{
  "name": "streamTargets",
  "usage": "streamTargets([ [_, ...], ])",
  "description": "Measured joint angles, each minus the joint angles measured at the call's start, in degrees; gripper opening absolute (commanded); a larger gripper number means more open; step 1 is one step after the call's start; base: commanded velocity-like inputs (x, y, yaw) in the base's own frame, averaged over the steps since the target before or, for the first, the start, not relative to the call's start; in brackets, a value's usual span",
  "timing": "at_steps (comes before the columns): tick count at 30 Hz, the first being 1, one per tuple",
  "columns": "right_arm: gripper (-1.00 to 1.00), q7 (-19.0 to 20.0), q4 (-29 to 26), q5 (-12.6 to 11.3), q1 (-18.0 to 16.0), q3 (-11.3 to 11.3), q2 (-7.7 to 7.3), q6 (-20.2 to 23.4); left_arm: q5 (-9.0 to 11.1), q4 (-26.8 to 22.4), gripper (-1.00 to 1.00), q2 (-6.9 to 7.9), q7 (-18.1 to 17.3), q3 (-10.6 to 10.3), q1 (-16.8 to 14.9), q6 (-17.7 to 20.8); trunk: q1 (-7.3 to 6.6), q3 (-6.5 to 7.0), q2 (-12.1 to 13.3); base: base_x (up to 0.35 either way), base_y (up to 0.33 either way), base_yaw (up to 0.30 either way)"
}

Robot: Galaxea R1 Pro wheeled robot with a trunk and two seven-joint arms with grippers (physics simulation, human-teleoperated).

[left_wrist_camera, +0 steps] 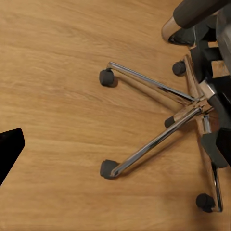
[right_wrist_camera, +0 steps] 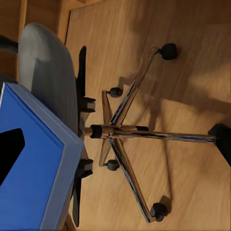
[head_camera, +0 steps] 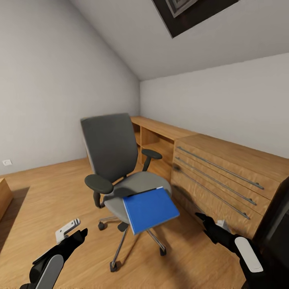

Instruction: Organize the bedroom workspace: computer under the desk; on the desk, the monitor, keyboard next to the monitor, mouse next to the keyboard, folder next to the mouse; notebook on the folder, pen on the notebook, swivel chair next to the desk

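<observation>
Folder [head_camera: 150, 209] lies on the front edge of the swivel chair [head_camera: 114, 160] seat, overhanging it, not yet lifted; left pincer [head_camera: 76, 236] and right pincer [head_camera: 206, 221] hover low either side, spread undeterminable; transfer to table outstanding.

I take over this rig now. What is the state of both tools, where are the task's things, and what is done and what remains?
Left tool: low at the left, holds nothing; open or shut cannot be told.
Right tool: low at the right, nothing visibly in it; state also unclear.
Blue folder: on the swivel chair, overhanging the seat's front edge.
Chair stands on the wood floor beside a light-wood drawer chest.
Done: nothing can be confirmed here.
Left: pick the folder off the seat, then every desk step.
</observation>
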Motion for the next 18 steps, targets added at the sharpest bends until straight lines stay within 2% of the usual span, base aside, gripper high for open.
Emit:
streamTargets([
  [13, 1.00, 6.64, -0.01, 0.05, 0.00, 0.09, -0.04, 2.24, 0.05, 0.00, 1.00, 0.00, 0.00, 0.00, 0.00, 0.00, 2.86, -2.33, -5.21, 0.000, 0.000, 0.000],
  [18, 1.00, 12.51, 0.05, 0.07, -0.02, 0.49, -0.30, 4.74, 0.06, 0.00, 1.00, -0.02, 0.00, -0.07, 0.00, 0.00, 3.58, -3.31, -6.47, 0.000, 0.000, 0.000],
])
